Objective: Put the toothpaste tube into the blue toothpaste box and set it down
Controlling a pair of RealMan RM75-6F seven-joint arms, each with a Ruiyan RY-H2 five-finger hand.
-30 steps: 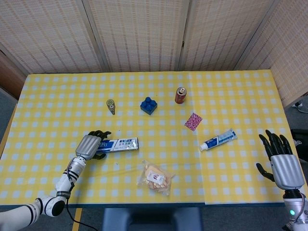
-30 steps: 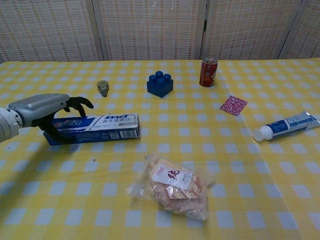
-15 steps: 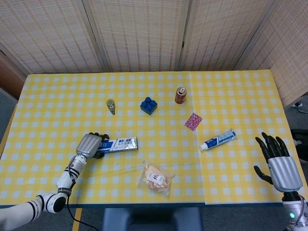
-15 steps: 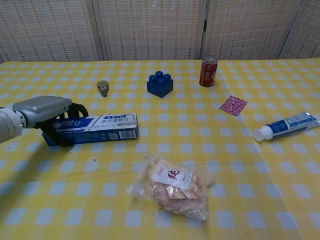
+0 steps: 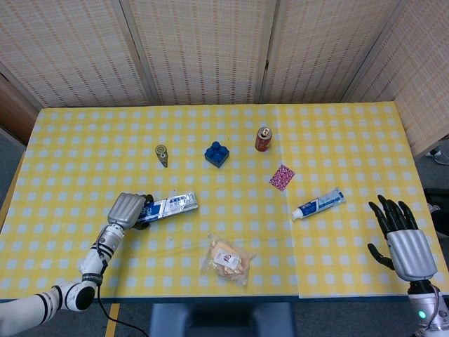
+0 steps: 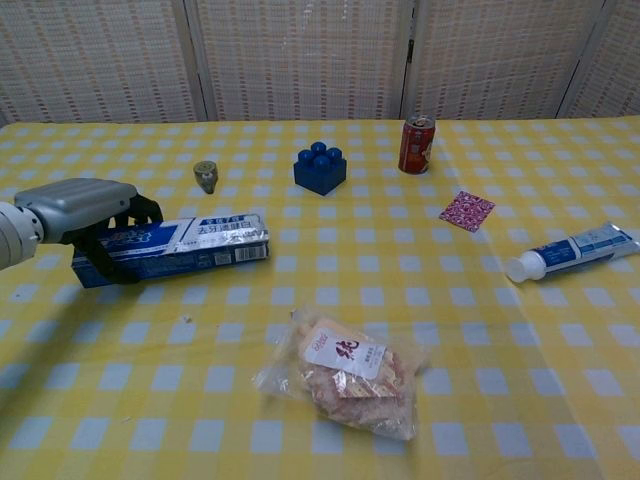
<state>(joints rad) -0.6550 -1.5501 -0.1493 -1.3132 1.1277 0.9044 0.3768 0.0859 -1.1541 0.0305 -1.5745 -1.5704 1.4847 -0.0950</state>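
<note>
The blue toothpaste box (image 6: 175, 246) (image 5: 168, 206) is held at its left end by my left hand (image 6: 88, 218) (image 5: 128, 210), with the fingers wrapped around it. The box's right end is turned slightly toward the back, on the yellow checked table (image 6: 200, 400). At the right side of the table lies the white and blue toothpaste tube (image 6: 570, 252) (image 5: 318, 203), with its cap pointing left. My right hand (image 5: 401, 242) hovers open at the table's right front edge, apart from the tube. The chest view does not show it.
A red can (image 6: 416, 144) and a blue toy brick (image 6: 320, 167) stand at the back. A small grey object (image 6: 206, 176) sits back left, and a pink patterned square (image 6: 467, 210) lies near the tube. At the front middle lies a clear snack bag (image 6: 345, 375).
My left hand has closed around the box's left end and turned it slightly, so the box now lies at an angle on the table. The right hand has drifted slightly left and toward the front edge.
</note>
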